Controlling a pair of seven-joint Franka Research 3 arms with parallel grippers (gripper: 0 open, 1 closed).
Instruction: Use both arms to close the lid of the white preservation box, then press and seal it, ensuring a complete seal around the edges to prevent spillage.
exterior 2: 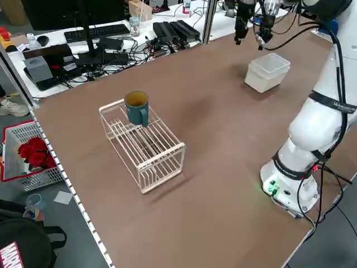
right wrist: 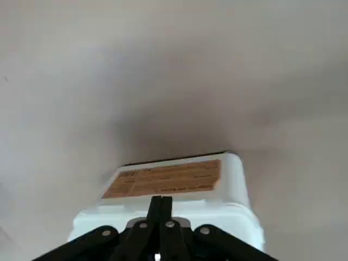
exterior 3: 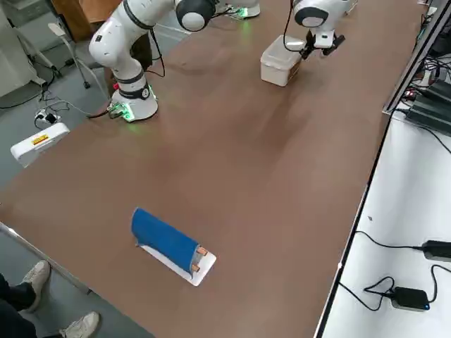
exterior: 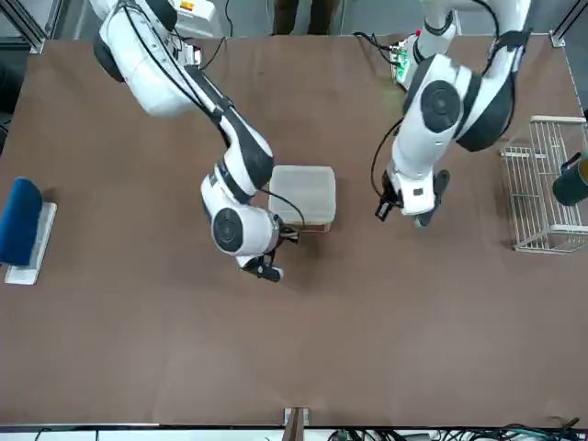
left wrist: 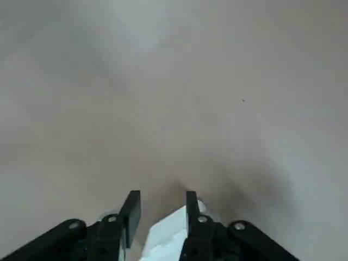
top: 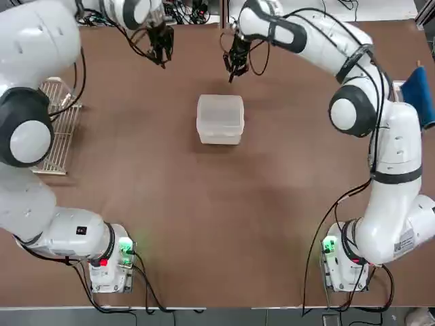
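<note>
The white preservation box point(top: 220, 119) sits mid-tabletop point(top: 204, 217), lid point(top: 220, 111) seemingly down. Right hand point(top: 235, 66), fingers together, hangs beyond it; left hand point(top: 162, 47), fingers apart, stands clear

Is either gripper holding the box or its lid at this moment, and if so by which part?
Nothing is held. Both the left gripper and the right gripper hang clear of the white preservation box, whose lid lies closed.

The white preservation box point(top: 220, 119) looks like cloudy, smooth plastic; the 2 arms point(top: 370, 122) are shiny white; the table point(top: 217, 224) is dull brown
</note>
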